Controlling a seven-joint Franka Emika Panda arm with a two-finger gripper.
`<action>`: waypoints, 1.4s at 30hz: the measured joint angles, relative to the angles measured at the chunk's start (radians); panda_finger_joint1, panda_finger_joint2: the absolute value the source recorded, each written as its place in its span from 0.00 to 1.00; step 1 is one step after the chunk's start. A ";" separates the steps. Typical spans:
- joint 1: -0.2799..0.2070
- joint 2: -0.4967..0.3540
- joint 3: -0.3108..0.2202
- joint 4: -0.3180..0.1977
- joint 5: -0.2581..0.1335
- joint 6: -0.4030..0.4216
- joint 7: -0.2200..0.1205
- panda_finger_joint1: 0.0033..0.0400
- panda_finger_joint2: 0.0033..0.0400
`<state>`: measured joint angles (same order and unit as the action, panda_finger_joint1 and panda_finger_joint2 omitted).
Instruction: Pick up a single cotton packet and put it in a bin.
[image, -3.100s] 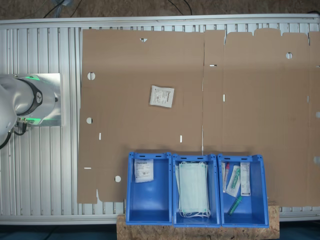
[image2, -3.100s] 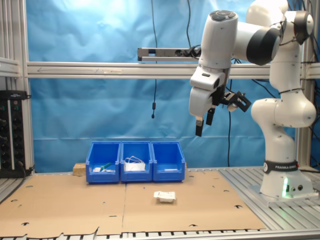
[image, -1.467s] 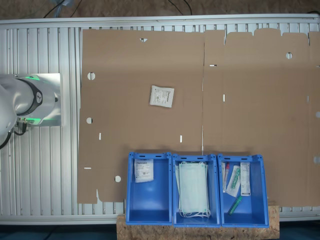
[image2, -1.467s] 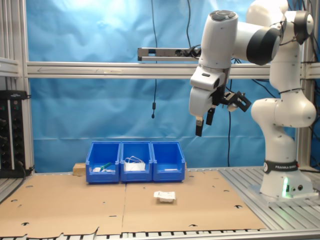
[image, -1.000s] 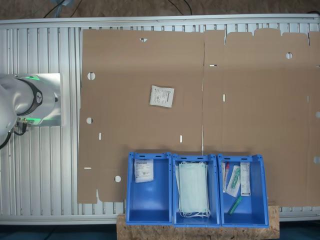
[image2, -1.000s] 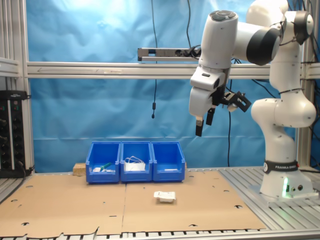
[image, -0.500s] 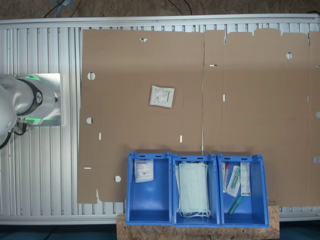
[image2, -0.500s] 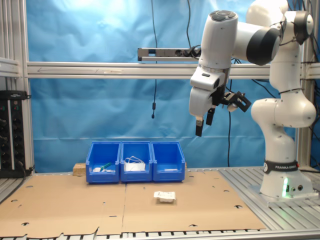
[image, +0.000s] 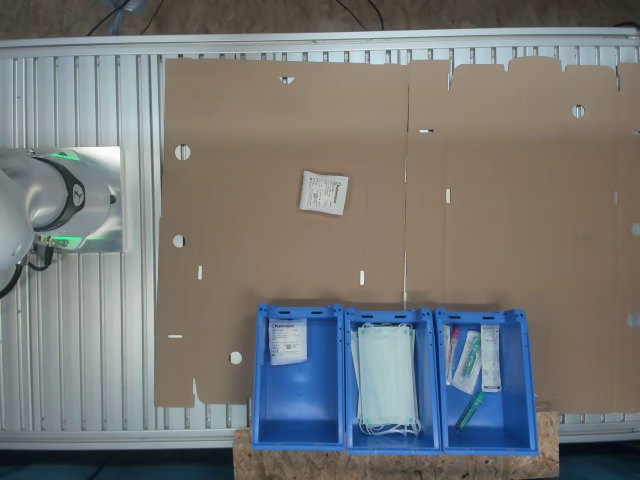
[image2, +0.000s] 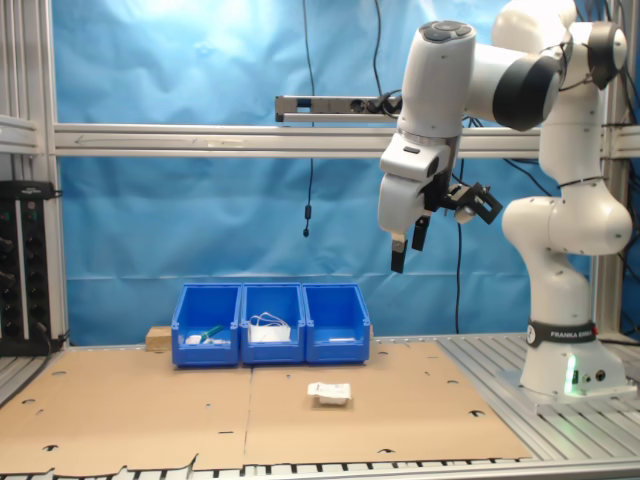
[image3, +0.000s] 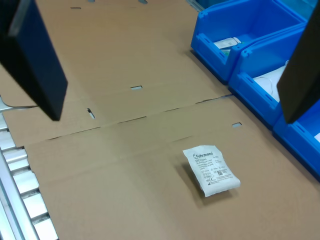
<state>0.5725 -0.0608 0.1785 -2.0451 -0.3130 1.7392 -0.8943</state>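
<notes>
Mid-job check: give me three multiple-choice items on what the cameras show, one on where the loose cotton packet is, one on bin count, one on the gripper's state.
1. Where does the loose cotton packet lie?
A) on the cardboard
B) in the middle bin
C) between the fingers

2. How many blue bins stand in the row?
A) two
B) three
C) four

3. What state is the gripper in?
A) shut on the packet
B) open and empty
C) shut on a mask

Answers:
1 A: the cotton packet rests flat on the cardboard.
2 B: three blue bins stand side by side.
3 B: the gripper hangs high, fingers apart.
</notes>
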 joint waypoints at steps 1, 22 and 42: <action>0.000 0.000 -0.001 0.000 0.000 0.000 0.000 1.00 1.00; 0.000 -0.004 -0.032 -0.017 0.000 0.000 0.000 1.00 1.00; -0.001 -0.055 -0.118 -0.189 0.000 0.070 0.000 1.00 1.00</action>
<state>0.5715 -0.1161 0.0601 -2.2345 -0.3130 1.8088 -0.8943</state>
